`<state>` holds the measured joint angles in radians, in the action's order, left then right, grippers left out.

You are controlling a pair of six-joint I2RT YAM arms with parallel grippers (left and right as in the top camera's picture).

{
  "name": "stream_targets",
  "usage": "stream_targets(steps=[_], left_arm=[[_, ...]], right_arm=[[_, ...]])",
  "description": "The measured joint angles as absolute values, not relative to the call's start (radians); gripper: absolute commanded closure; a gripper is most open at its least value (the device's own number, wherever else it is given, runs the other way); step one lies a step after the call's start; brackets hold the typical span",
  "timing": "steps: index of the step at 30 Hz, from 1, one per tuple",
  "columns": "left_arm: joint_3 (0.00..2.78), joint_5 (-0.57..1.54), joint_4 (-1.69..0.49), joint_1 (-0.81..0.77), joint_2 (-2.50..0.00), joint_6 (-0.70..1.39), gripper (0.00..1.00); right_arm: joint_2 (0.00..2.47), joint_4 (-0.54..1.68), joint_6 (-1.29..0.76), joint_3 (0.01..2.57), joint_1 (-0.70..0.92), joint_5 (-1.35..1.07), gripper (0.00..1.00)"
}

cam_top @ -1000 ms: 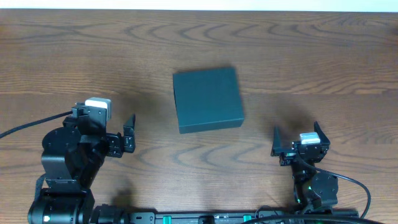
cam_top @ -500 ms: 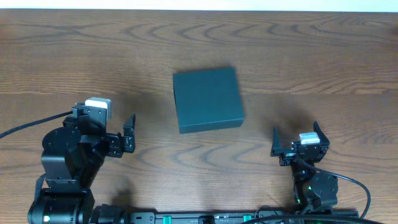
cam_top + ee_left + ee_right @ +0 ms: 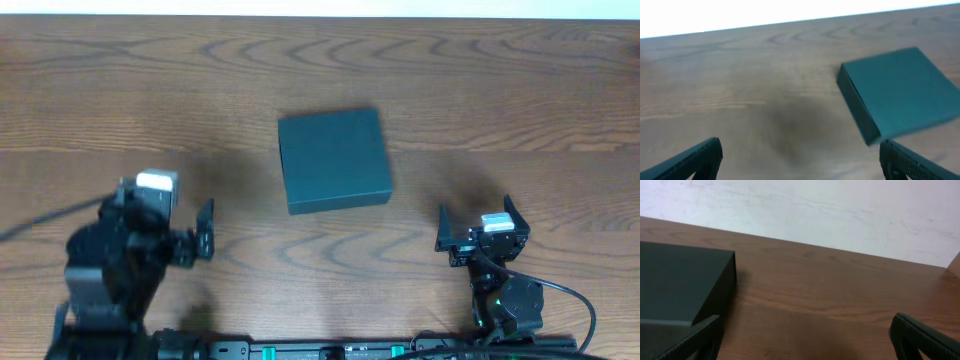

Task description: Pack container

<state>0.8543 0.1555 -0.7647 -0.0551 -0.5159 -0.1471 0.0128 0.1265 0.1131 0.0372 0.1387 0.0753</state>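
Change: left gripper (image 3: 800, 147) blurred, shifted slightly; container (image 3: 333, 160) and right gripper (image 3: 476, 212) unmoved
Pose: right low, left higher, apart from container
Jaws: wide on both; nothing held

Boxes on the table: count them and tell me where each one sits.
1. The dark teal box lies with its lid shut near the middle of the wooden table, on its own. All three views show the same box, and nothing in view could hide another.
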Motion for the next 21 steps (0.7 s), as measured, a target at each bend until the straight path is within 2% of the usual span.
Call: stream_targets(steps=[6, 9, 11, 18, 21], left_arm=[[0.75, 0.184, -0.812, -0.055, -0.175, -0.149, 0.01], [0.627, 0.188, -0.757, -0.055, -0.044, -0.144, 0.01], [0.539, 0.188, -0.67, -0.054, -0.01, -0.136, 0.01], [0.181, 0.141, -0.065, -0.053, -0.014, -0.131, 0.01], [0.067, 0.103, 0.044, -0.053, -0.01, -0.131, 0.01]], right_arm=[[0.012, 0.126, 0.113, 0.037, 0.139, 0.075, 0.01], [0.011, 0.125, 0.113, 0.037, 0.139, 0.075, 0.01], [0.011, 0.126, 0.113, 0.037, 0.139, 0.075, 0.01], [0.011, 0.126, 0.113, 0.036, 0.139, 0.075, 0.01], [0.011, 0.126, 0.113, 0.036, 0.139, 0.075, 0.01]])
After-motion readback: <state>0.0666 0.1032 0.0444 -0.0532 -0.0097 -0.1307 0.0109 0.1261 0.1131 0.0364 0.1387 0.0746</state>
